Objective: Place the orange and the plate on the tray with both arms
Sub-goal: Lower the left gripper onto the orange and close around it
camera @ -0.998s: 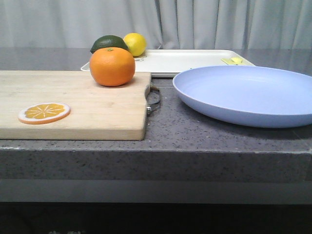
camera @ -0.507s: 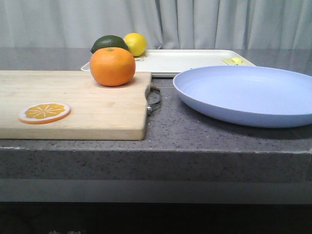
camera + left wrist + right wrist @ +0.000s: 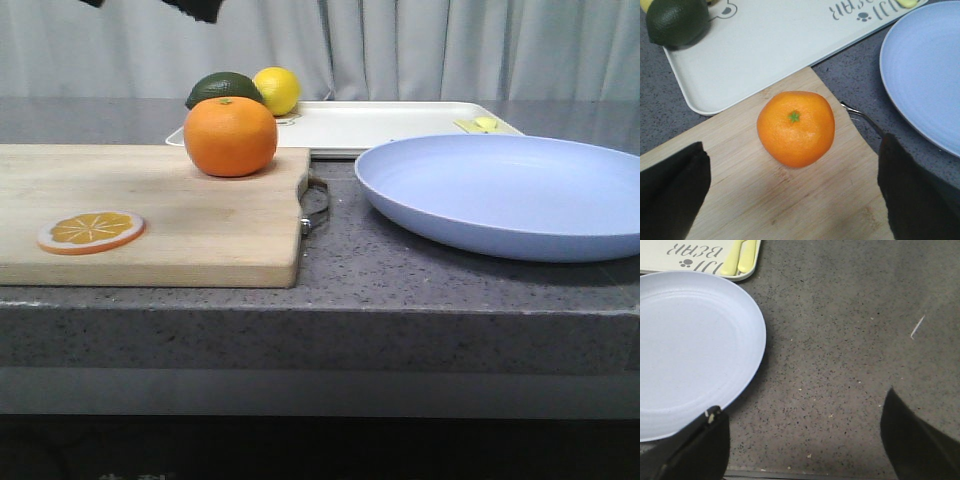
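The orange (image 3: pixel 230 136) sits on the far right corner of the wooden cutting board (image 3: pixel 150 215); it also shows in the left wrist view (image 3: pixel 795 128). My left gripper (image 3: pixel 795 192) is open and empty above the board, short of the orange; only a dark part of it shows at the front view's top edge (image 3: pixel 195 8). The lavender-blue plate (image 3: pixel 510 190) lies on the counter at the right (image 3: pixel 690 350). The white tray (image 3: pixel 380 125) lies behind both. My right gripper (image 3: pixel 802 432) is open and empty over bare counter beside the plate's rim.
A dark green fruit (image 3: pixel 222 88) and a yellow lemon (image 3: pixel 277 90) rest at the tray's left end. A flat orange slice (image 3: pixel 91 231) lies on the board's near left. The board's metal handle (image 3: pixel 315 203) points toward the plate. The counter's front edge is close.
A dark part of my left arm has come into the top of the front view above the orange. The objects have not moved.
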You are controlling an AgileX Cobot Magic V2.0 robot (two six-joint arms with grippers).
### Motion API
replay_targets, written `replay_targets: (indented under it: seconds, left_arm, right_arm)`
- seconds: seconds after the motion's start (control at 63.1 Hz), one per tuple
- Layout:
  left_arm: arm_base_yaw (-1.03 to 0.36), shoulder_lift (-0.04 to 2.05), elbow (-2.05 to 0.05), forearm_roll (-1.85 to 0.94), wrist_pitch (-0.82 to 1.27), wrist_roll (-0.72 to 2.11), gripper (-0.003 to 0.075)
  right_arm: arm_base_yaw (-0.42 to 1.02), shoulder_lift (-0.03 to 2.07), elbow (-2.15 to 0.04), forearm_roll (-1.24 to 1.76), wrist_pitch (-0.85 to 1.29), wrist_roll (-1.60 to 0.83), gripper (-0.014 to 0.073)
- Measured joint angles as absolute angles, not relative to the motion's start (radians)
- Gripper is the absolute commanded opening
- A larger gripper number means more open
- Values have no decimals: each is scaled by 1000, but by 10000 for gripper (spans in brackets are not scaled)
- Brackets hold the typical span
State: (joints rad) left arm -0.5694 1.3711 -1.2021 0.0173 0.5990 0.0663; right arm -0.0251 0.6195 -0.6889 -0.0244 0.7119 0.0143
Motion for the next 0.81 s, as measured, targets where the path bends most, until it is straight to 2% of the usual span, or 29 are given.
replay_targets:
  seconds: [0.301,0.586,0.697,0.808]
  left_arm:
    - [-569,1640,-1403,45,700,66,657]
    - [-569,1774,-1465,41,732,67,645]
    - [-569,1791,-1465,39,734,67,592]
    - [-569,1795,-1465,37,734,67,478]
  right_arm:
    - [-25,620,-689,-24,712,14,620]
    - [-25,620,-689,-24,712,14,620]
    - [-25,620,-689,-24,712,14,620]
    - [-25,620,-689,-24,712,14,620]
